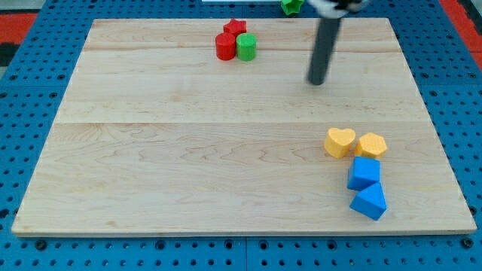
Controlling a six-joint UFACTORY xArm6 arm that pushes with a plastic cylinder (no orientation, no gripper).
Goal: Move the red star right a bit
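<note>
The red star (235, 28) lies near the top edge of the wooden board (188, 150), a little left of the middle. A red cylinder (225, 47) sits just below it and a green cylinder (246, 47) touches that on the right. My tip (317, 82) is on the board to the right of and below this cluster, well apart from the red star.
A yellow heart (340, 141) and a yellow hexagon (371, 144) sit at the lower right, with a blue cube (364, 173) and a blue wedge-like block (368, 201) below them. A green star (292, 6) lies off the board at the view's top.
</note>
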